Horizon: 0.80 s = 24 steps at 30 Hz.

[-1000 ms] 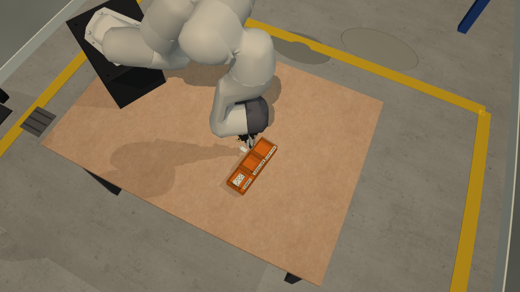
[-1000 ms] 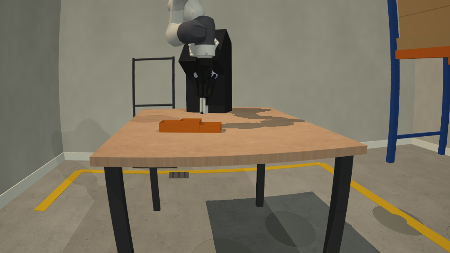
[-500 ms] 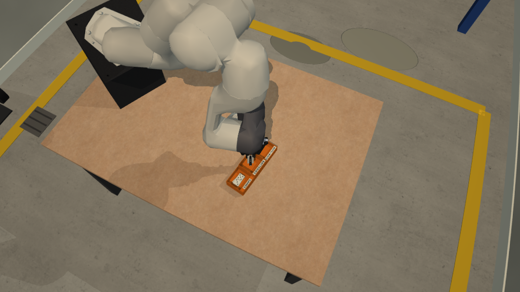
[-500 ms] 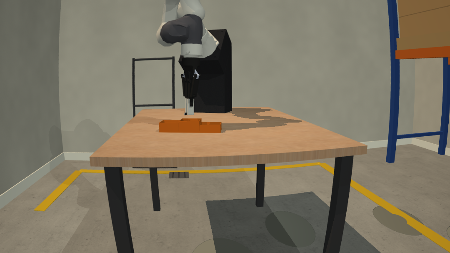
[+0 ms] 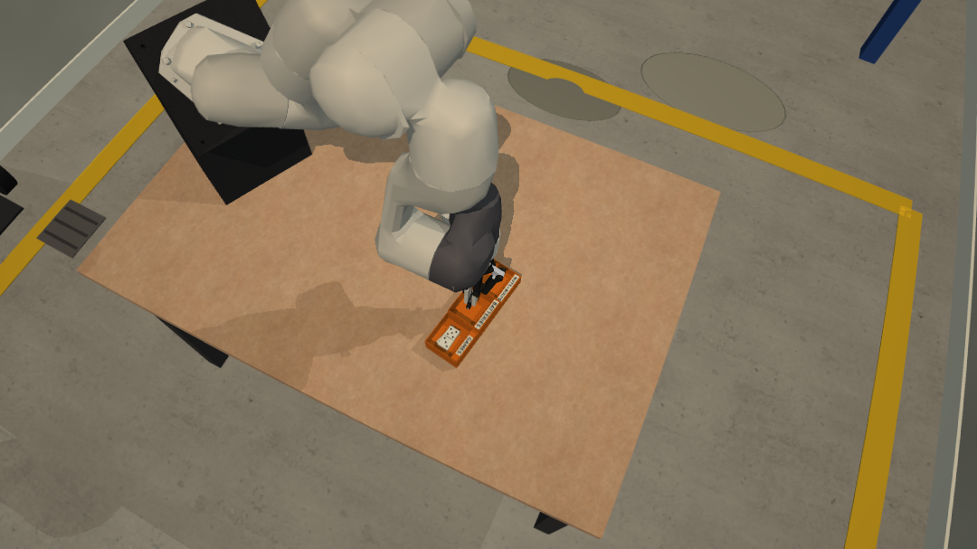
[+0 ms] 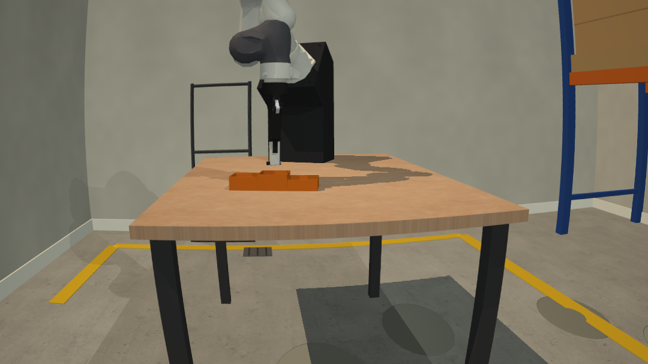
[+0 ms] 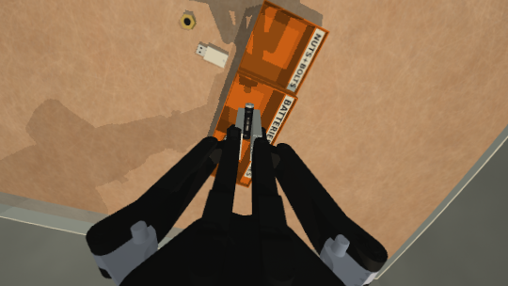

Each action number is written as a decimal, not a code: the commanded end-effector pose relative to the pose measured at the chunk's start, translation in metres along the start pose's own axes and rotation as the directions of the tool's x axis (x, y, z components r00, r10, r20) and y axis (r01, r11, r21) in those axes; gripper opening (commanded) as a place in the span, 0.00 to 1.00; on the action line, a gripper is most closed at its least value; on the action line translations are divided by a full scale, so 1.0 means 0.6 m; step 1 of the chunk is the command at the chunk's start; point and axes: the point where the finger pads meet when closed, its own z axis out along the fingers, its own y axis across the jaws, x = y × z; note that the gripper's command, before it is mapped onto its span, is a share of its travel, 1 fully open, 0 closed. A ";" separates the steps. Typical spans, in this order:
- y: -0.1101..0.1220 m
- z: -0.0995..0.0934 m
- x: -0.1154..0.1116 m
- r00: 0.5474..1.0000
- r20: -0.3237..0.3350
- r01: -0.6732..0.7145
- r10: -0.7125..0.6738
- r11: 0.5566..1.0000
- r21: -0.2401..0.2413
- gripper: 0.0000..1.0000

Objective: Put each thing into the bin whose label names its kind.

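My gripper (image 7: 247, 119) (image 6: 274, 163) is shut on a small black battery (image 7: 247, 119) with a silver end and holds it above the BATTERIES bin (image 7: 243, 94), the middle one of three orange bins. The NUTS+BOLTS bin (image 7: 278, 45) shows no thing in it. In the top view a white domino (image 5: 448, 337) with black dots lies in the GAMES bin (image 5: 461, 361). A brass nut (image 7: 187, 21) and a white USB stick (image 7: 214, 56) lie on the table beside the bins in the wrist view; the arm hides them in the top view.
The three bins stand touching in a row on the brown table (image 5: 591, 341) (image 6: 382, 197). Their walls rise below the fingers, and the USB stick lies close to the row's unlabelled long side. The arm's black mount (image 5: 248, 161) stands at the table's far end.
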 end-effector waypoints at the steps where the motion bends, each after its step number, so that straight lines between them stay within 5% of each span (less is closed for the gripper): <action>1: 0.002 0.000 0.003 0.991 -0.007 -0.132 0.132 0.991 -0.008 0.03; 7: 0.002 0.000 0.004 0.960 -0.017 -0.279 0.279 0.960 -0.012 0.03; 24: 0.002 0.000 0.001 0.959 -0.018 -0.285 0.284 0.959 -0.013 0.03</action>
